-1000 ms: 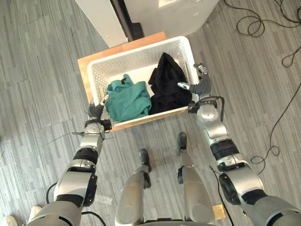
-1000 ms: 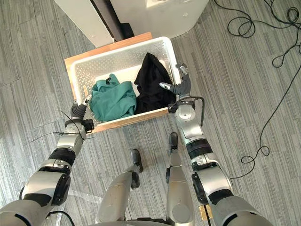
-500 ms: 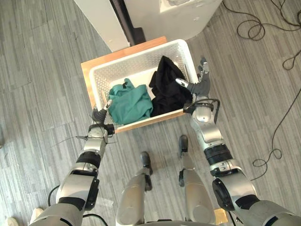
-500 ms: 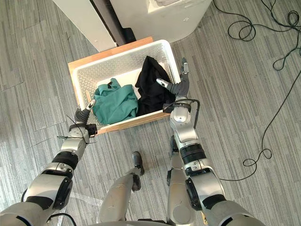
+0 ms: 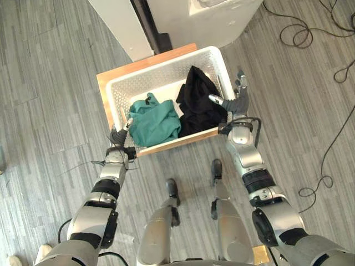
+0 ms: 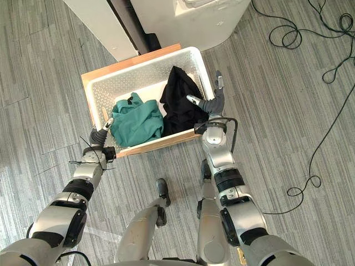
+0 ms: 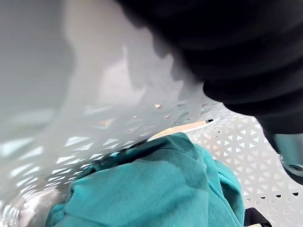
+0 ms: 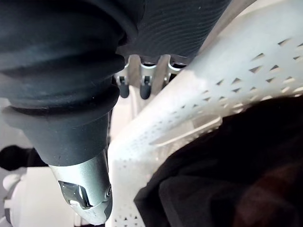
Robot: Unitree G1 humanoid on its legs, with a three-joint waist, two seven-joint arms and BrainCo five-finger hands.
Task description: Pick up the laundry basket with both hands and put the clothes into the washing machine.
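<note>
The white laundry basket (image 5: 166,69) sits on a wooden table top raised above the grey plank floor (image 5: 50,100). Bare wood shows along the basket's left side and near side. The table top's far edge lies just before a white washing machine (image 5: 222,22), and a white panel (image 5: 116,22) stands to the machine's left. Two garments lie in the basket. A teal garment (image 5: 154,119) is bunched in the near left part, and a black garment (image 5: 198,102) is heaped against the right wall. The two touch along the middle.

The right hand (image 5: 237,102) stands at the basket's right wall, toward the near right corner. It is spread. Its fingers (image 5: 241,84) are straight and run along the outside of the wall. The thumb (image 5: 215,100) reaches apart from them over the rim, above the black garment (the right wrist view shows the perforated wall passing between the row of fingers and the dark cloth).

The left hand (image 5: 117,136) is at the basket's near left corner, just beside the wall and over the table top's near left corner. It is spread. Its own wrist view shows the perforated wall close up, with the teal garment beyond it.
</note>
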